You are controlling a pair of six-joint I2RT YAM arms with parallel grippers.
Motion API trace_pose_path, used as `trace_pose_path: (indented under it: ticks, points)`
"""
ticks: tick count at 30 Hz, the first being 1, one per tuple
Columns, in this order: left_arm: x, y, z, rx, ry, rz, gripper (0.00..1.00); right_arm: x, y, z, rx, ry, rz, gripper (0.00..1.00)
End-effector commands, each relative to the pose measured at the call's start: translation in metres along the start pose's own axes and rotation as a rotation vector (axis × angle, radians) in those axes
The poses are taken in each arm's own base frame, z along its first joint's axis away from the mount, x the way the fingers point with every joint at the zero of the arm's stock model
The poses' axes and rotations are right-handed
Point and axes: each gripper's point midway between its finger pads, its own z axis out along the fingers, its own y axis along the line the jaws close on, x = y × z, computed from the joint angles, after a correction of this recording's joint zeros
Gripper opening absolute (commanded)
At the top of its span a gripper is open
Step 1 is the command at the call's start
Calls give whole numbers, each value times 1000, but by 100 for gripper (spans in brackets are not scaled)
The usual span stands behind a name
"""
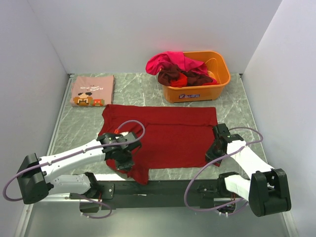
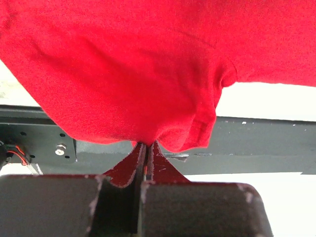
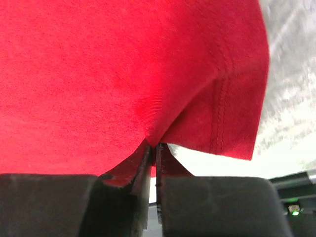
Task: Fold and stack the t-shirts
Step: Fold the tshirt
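At the near edge of the table (image 1: 133, 89), my left gripper (image 2: 144, 148) is pinched tight on the near-left corner of the dark red tee (image 1: 163, 133), which lies spread mid-table. My right gripper (image 3: 153, 145) is closed on the near-right hem, though I cannot quite see how deep its bite is. I should raise both corners level and carry them evenly to the far edge. Beyond lie the folded pink tee (image 1: 92, 90) and the other tees (image 1: 177, 66) in the orange tub (image 1: 224, 74).

Dark red t-shirt (image 1: 168, 133) pinched in both jaws: matt, fine-knit cloth, stitched hem. Jaws: matt black, scuffed edges. Grey marbled desk (image 1: 148, 91) beyond them: smooth, faintly glossy. Orange tub (image 1: 212, 91) farther off: shiny plastic.
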Motion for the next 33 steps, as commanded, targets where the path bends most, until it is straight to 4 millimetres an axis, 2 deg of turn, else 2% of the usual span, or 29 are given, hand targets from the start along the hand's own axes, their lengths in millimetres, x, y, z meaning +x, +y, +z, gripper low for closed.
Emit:
trace_pose_path:
  ticks: [1,9,16,19,26,33]
  points:
    - [-17,-13,-8,53,-39,9,1,-15,6,1,-20,-67,-21,6]
    - [-51,-36,-16,169,-82,22,1,-28,19,-11,-31,-78,-84,7]
    - [-84,-32,-24,161,-140,11,1,-46,37,-33,-58,-109,-135,7]
    - [-98,-32,-29,163,-169,3,1,-50,40,-35,-49,-102,-160,7]
    - [-140,-34,-46,140,-284,0,1,-64,62,-43,-77,-97,-197,7]
    - [-175,-25,-61,102,-378,-26,1,-72,80,-48,-115,-91,-216,7]
